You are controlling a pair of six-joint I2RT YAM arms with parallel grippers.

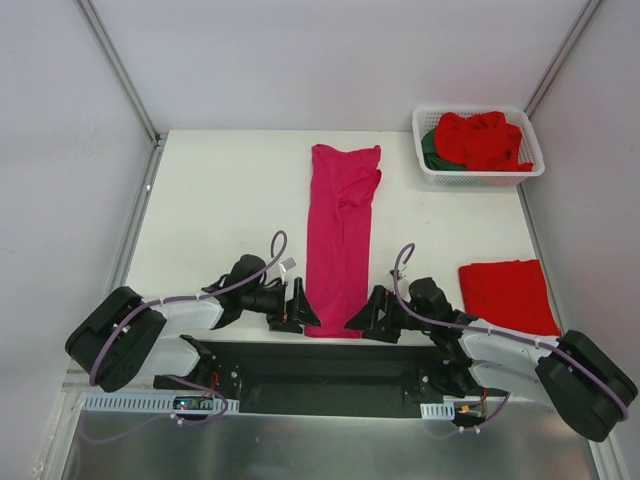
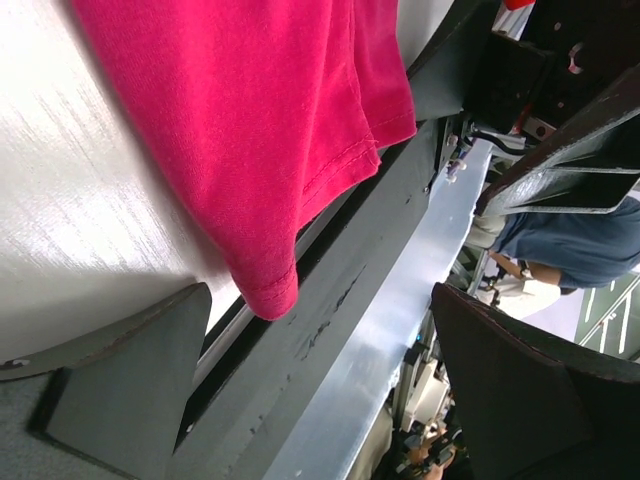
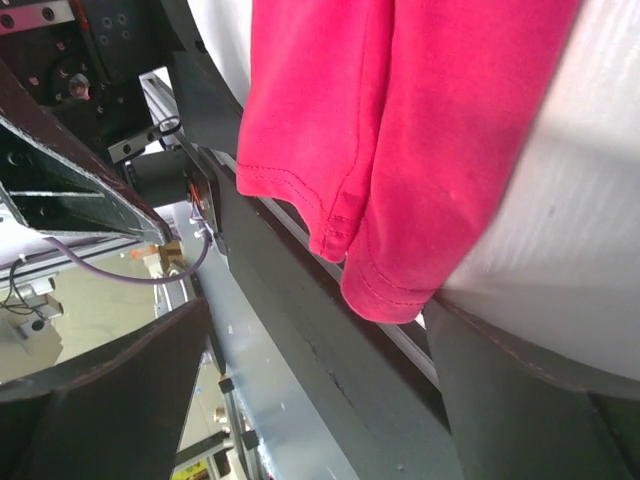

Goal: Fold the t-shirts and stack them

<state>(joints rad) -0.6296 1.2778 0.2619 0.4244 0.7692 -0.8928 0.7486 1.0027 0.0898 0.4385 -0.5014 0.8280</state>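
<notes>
Shirt [image 1: 342, 235], pink, lies as a long strip mid-bench [image 1: 220, 200], near hem overhanging the edge. Left claw [image 1: 300, 308] and right claw [image 1: 366, 312] flank the hem, wide open, empty. Risk: pinching one layer only, so the strip unfolds.

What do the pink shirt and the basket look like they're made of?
Pink shirt: soft knit cloth with a matte finish, probably cotton jersey; the wrist views show stitched hems and limp folds.
Basket: white plastic by the look, faintly glossy, with stiff slotted walls that seem moulded.
</notes>
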